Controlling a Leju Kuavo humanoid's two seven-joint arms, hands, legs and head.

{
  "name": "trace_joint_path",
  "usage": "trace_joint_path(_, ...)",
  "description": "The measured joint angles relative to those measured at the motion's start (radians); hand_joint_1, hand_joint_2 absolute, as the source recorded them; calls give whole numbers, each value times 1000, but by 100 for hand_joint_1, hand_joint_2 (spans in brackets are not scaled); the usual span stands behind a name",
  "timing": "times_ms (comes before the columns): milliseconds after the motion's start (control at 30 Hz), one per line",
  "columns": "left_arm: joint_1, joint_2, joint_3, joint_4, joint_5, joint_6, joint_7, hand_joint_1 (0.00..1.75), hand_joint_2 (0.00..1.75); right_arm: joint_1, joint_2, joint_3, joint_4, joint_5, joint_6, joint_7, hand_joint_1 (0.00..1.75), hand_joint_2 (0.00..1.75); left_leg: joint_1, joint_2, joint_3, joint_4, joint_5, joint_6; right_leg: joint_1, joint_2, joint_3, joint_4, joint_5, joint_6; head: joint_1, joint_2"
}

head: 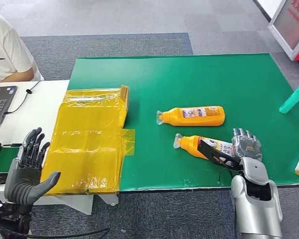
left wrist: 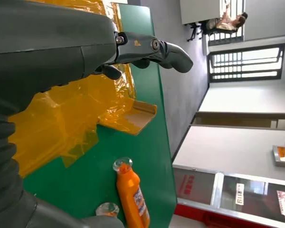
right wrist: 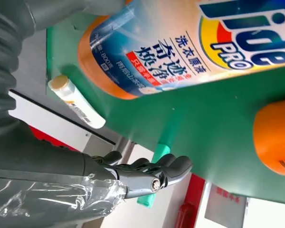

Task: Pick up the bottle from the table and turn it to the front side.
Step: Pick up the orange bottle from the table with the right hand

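Right hand (head: 247, 144) at near bottle (head: 201, 145) (grip unclear); left hand (head: 27, 167) empty, fingers (head: 33, 144) apart, beside tabletop (head: 201, 79).

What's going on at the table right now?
The right hand is at the base end of the near orange bottle, which lies on its side on the green mat; I cannot tell whether it grips it yet. A second orange bottle lies just beyond it, untouched. The left hand hovers open beside the yellow plastic sheet, holding nothing. A person sits at a laptop on the far left.
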Motion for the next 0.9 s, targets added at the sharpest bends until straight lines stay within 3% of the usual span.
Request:
trace_joint_path(833,3,4,21,-6,19,-24,-9,0,175,-39,-20,-15,179,0,49,-28,0,175,0,0,0,0,0,0,0,0,1,0,0,0,0,0)
trace_joint_path(900,7,3,21,-6,19,-27,-9,0,175,-40,-20,-13,183,0,48,-31,33,175,0,0,0,0,0,0,0,0,1,0,0,0,0,0)
